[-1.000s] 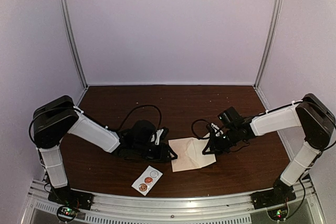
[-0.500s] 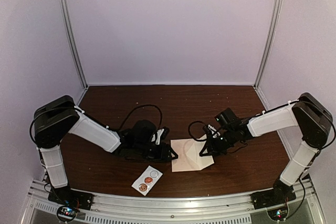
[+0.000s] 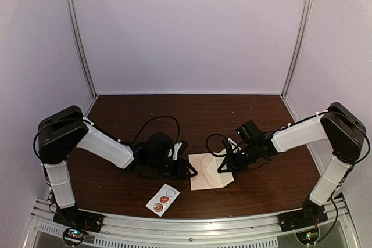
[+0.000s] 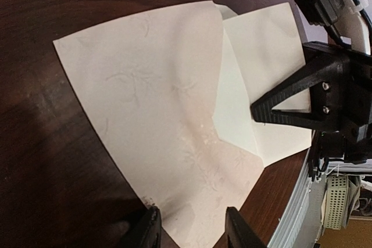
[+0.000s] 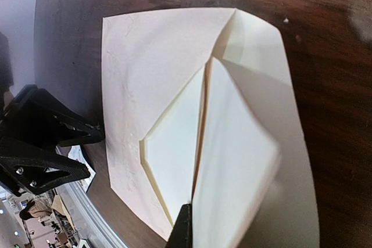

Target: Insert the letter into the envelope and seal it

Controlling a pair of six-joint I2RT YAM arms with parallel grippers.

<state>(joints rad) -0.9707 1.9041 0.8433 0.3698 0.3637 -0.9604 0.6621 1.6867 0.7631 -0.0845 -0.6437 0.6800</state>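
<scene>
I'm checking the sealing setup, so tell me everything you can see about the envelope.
The envelope is pale pinkish-cream paper with a faint leafy pattern, lying on the dark wooden table between the two arms. Its pointed flap is open and lifted, apparently pinched at the tip by the shut right gripper. A lighter cream inside shows under the flap. The left gripper has its fingers spread, straddling the opposite edge.

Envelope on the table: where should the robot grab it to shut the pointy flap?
Probably best to pinch the flap by its pointed tip, coming from the robot's right. It stands up there, while the rest of the envelope lies flat on the table.
</scene>
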